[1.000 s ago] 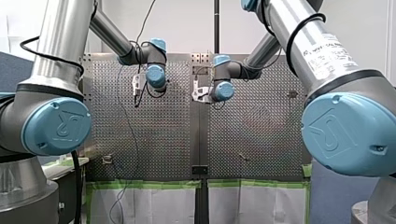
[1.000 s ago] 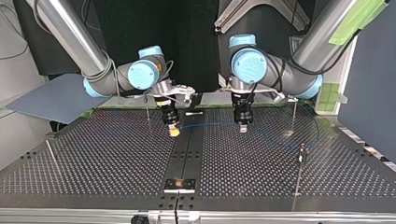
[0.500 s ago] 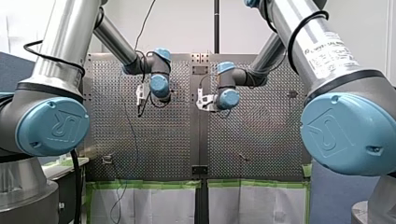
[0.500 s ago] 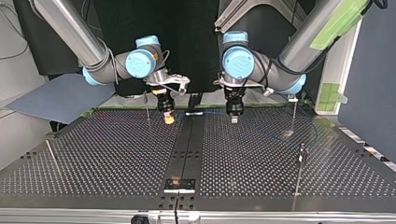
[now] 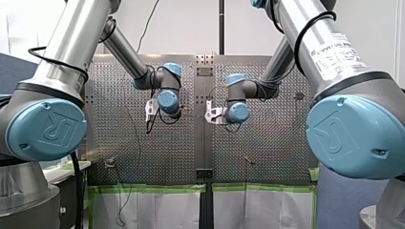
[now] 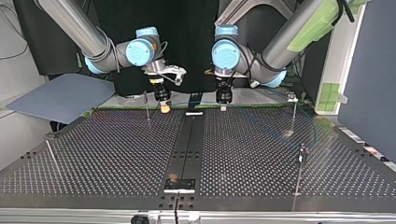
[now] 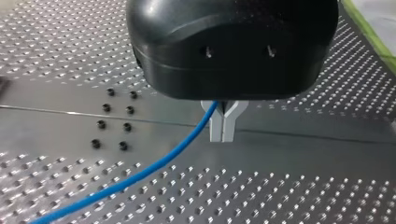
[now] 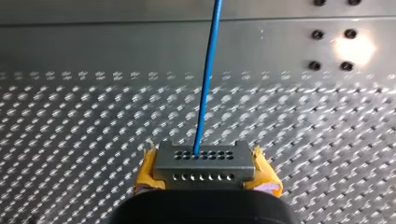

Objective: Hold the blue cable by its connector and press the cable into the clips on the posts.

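right end effector clamps the connector; left end effector is closed on the cable beyond the connector.

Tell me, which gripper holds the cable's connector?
My right gripper: its yellow-padded fingers clamp the grey connector. My left gripper pinches only the blue cable itself.

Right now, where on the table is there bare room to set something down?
Free: the perforated table between the centre strip and the slanted rod, and the near stretch between that strip and the posts. Crowded: the far edge, where my right gripper holds the connector and my left gripper the blue cable.
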Controlling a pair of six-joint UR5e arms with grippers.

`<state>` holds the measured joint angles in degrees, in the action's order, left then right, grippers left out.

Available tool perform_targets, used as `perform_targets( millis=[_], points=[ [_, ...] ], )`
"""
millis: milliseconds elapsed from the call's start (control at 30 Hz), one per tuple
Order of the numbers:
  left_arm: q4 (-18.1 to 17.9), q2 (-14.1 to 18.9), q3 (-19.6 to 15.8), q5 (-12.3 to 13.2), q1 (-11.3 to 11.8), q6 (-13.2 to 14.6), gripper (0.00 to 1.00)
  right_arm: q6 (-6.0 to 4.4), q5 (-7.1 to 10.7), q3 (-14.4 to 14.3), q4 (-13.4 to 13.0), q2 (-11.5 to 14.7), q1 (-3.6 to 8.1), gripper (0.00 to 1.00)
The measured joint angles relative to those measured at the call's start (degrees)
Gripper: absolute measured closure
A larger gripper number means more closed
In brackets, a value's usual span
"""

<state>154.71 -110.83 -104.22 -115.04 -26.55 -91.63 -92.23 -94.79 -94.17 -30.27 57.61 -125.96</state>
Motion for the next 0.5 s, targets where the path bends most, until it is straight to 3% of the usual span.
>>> perform_targets(
  millis=[233,500],
  points=[
    [-0.7,-0.7,-0.1,-0.1,-0.9,-0.1,1.00,-1.24,-0.56,-3.9,-3.5,0.0,0.92,1.00],
    [-1.3,-2.9,-0.1,0.3,-1.9,-0.2,1.00,-1.24,-1.36,-8.3,-7.9,0.0,1.74,1.00]
  ],
)
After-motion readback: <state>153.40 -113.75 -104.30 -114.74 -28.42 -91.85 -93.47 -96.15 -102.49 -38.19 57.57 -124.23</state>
